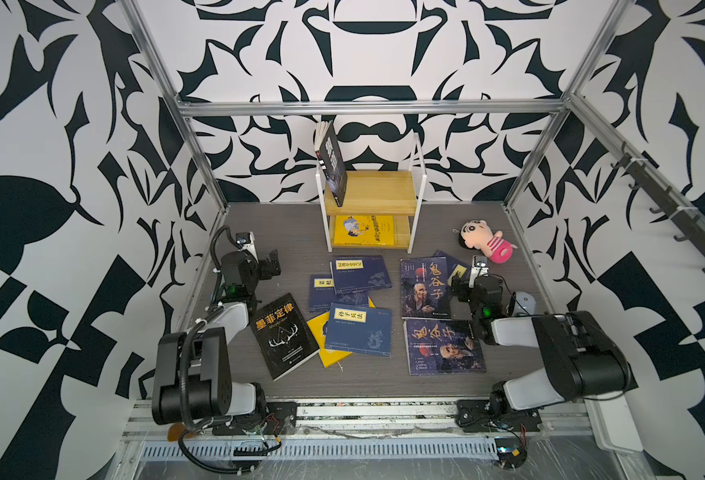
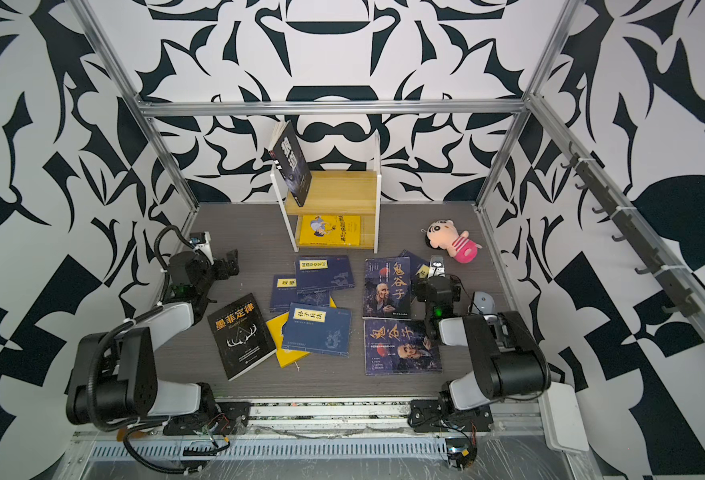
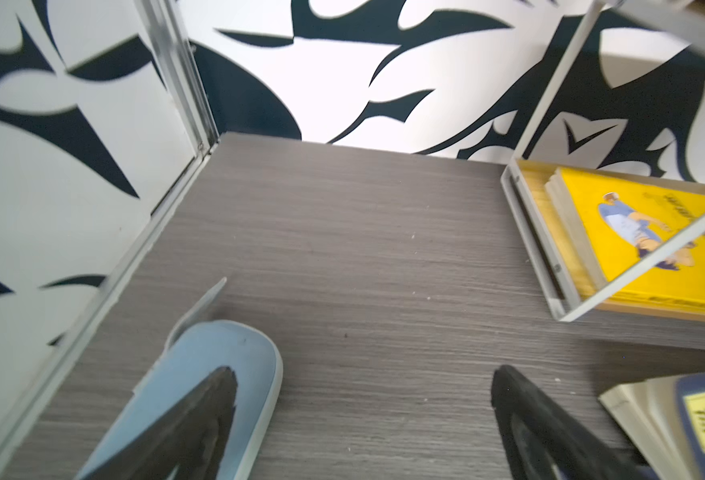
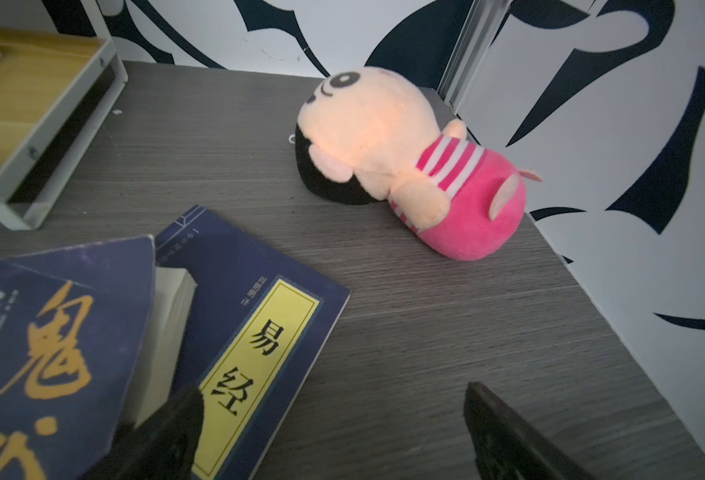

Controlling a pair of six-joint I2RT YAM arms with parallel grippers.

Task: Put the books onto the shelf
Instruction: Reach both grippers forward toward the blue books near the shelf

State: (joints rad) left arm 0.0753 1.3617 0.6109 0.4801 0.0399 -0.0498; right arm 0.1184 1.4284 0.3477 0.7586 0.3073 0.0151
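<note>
The shelf (image 1: 369, 195) (image 3: 542, 249) stands at the back middle. A dark book (image 1: 334, 166) leans upright on its top board, and a yellow cartoon book (image 1: 365, 230) (image 3: 642, 241) lies on the lower one. Several books lie flat on the table: a black antler one (image 1: 284, 336), navy ones (image 1: 359, 334) and two portrait ones (image 1: 423, 289). My left gripper (image 1: 272, 266) (image 3: 363, 374) hangs open over bare table left of the shelf. My right gripper (image 1: 459, 286) (image 4: 334, 388) is open above the edge of a navy book (image 4: 251, 332), holding nothing.
A pink-striped plush doll (image 1: 486, 245) (image 4: 405, 166) lies at the back right near the wall. Patterned walls and aluminium posts (image 1: 201, 166) enclose the table on three sides. A grey rounded object (image 1: 523, 303) sits by the right arm.
</note>
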